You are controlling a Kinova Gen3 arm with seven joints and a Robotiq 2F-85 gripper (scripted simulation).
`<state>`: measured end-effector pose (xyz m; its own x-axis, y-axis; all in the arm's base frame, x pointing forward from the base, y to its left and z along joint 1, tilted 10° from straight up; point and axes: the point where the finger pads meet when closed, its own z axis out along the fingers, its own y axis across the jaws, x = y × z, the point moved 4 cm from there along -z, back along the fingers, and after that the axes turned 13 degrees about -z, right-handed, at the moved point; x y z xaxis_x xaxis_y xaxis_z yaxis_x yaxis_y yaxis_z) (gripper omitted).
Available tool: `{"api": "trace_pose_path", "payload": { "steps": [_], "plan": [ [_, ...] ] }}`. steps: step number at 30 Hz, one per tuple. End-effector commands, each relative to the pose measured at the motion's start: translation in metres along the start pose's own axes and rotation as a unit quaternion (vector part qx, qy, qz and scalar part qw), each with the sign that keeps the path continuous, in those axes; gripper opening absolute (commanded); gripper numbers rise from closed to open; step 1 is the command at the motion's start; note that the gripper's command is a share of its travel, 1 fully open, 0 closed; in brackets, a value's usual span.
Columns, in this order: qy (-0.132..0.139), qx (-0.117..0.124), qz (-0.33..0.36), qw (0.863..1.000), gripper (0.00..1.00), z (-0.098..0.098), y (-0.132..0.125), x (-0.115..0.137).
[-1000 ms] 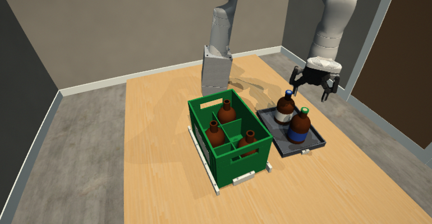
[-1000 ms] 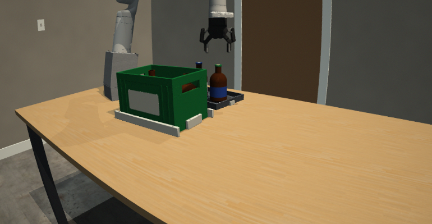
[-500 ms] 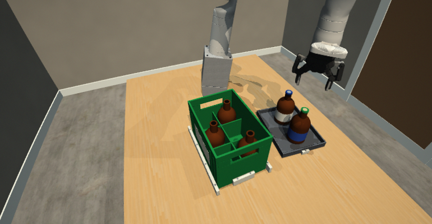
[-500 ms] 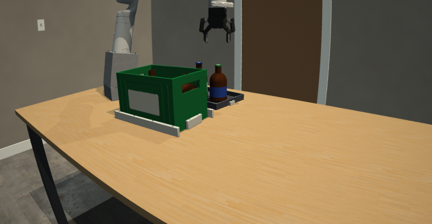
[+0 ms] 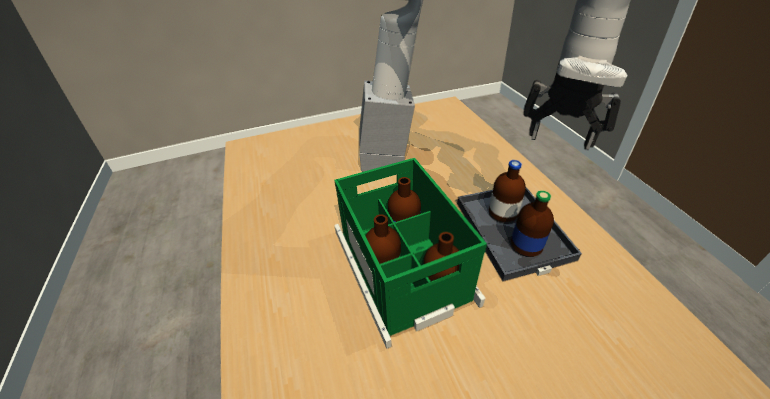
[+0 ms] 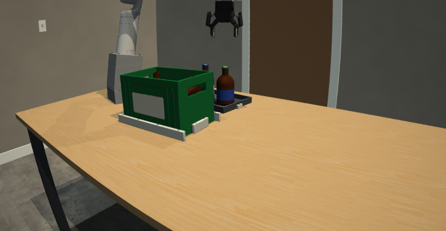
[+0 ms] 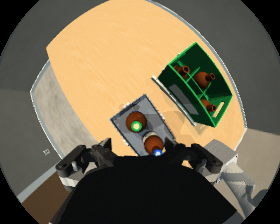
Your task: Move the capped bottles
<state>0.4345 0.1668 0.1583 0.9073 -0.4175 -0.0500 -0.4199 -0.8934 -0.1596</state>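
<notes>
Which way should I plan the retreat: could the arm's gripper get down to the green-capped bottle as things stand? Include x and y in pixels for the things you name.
Probably yes: the open gripper (image 5: 560,142) (image 6: 224,36) hangs above the tray, and nothing covers the green-capped bottle (image 5: 532,229) (image 6: 225,87) (image 7: 136,121).

Wrist: round fisheye, black corners, table edges bowed, a bit soft. Black gripper (image 5: 560,140) (image 6: 224,35) (image 7: 138,143) in dark tones; brighter tabletop (image 5: 280,310) (image 6: 281,167) (image 7: 101,50) below it, soft-edged shadows. Top, exterior: mostly sharp.
</notes>
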Motion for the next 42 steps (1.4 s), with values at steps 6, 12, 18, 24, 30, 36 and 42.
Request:
{"api": "trace_pose_path", "payload": {
  "steps": [6,12,18,24,30,36,42],
  "plan": [
    [0.003,0.001,0.001,1.0,1.0,-0.0064,-0.0002,0.0021],
    [0.003,0.001,0.001,1.0,1.0,-0.0064,-0.0002,0.0021],
    [0.003,0.001,0.001,1.0,1.0,-0.0064,-0.0002,0.0021],
    [0.003,0.001,0.001,1.0,1.0,-0.0064,-0.0002,0.0021],
    [0.003,0.001,0.001,1.0,1.0,-0.0064,-0.0002,0.0021],
    [0.003,0.001,0.001,1.0,1.0,-0.0064,-0.0002,0.0021],
    [0.003,0.001,0.001,1.0,1.0,-0.0064,-0.0002,0.0021]
  ]
}}
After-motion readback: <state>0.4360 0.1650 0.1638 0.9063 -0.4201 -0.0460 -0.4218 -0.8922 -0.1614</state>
